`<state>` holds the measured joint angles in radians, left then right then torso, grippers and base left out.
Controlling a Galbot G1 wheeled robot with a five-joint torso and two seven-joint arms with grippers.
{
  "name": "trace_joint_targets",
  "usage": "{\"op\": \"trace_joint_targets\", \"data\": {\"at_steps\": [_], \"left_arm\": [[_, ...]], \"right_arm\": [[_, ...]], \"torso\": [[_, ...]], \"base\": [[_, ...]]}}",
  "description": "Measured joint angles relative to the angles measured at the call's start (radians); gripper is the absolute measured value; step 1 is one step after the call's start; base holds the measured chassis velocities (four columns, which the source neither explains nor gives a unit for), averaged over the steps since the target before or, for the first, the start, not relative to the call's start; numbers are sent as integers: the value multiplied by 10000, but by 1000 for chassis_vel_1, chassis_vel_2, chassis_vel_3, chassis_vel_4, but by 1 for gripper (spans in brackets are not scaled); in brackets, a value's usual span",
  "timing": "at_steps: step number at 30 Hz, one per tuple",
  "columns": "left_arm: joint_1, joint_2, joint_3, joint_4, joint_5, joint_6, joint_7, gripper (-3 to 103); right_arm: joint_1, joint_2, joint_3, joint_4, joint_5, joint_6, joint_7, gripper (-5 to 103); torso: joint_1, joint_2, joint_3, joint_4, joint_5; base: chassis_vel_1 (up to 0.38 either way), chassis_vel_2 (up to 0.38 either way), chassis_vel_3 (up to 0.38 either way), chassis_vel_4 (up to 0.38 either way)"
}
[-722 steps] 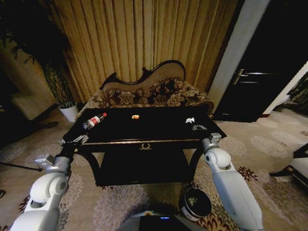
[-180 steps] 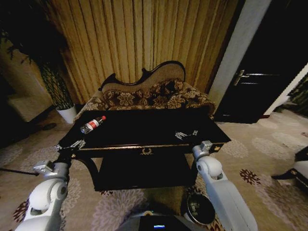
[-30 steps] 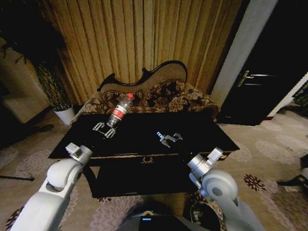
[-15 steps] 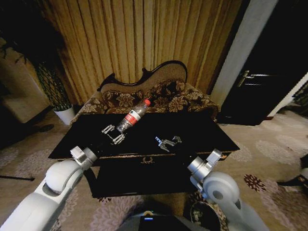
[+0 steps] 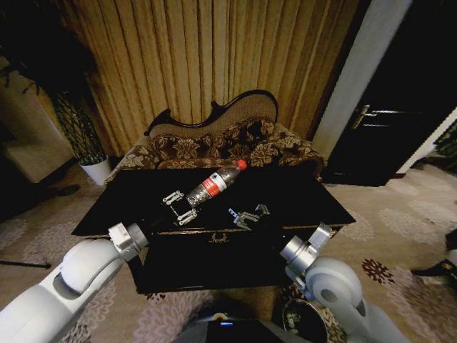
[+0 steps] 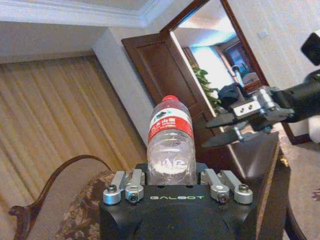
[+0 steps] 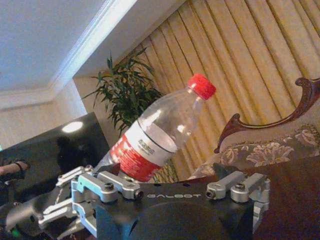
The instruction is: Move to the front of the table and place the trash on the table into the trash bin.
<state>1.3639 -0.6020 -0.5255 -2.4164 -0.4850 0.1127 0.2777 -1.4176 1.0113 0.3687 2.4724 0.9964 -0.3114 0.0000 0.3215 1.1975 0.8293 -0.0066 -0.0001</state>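
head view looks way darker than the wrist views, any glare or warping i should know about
Head view: dim, corners bend like a wide lens; the table top is glossy black with little detail. Left wrist view: brighter, the doorway behind the bottle blows out. Right wrist view: evenly lit, the bottle sharp beyond the right gripper.

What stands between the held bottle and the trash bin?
The left gripper holds the bottle above the table; the trash bin sits on the floor beyond the table's front edge, with the right gripper and its arm between.
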Motion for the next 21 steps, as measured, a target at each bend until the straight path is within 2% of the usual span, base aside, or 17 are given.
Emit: {"op": "trace_joint_targets", "data": {"at_steps": [7, 12, 16, 20, 21], "left_arm": [[135, 34, 151, -141, 132, 13, -1, 43], [166, 223, 434, -314, 598, -18, -4, 43], [164, 238, 445, -337, 884, -120, 0, 43], [166, 211, 163, -316, 2286, -1070, 392, 43], [166, 211, 163, -316, 2286, -1070, 392, 43]], "right_arm": [[-13, 15, 6, 177, 312, -49, 0, 100], [-5, -18, 40, 290, 1166, -421, 0, 100], [-6, -35, 46, 292, 1374, -581, 1, 100], [-73, -5, -35, 292, 1739, -765, 1, 100], [-73, -5, -35, 292, 1739, -765, 1, 100]], "torso": [[0, 0, 0, 1, -1], [0, 0, 0, 0, 0], [0, 0, 0, 1, 0], [0, 0, 0, 0, -1], [0, 0, 0, 0, -1]], "base": [[0, 0, 0, 0], [0, 0, 0, 0], [0, 0, 0, 0], [0, 0, 0, 0], [0, 0, 0, 0]]}}
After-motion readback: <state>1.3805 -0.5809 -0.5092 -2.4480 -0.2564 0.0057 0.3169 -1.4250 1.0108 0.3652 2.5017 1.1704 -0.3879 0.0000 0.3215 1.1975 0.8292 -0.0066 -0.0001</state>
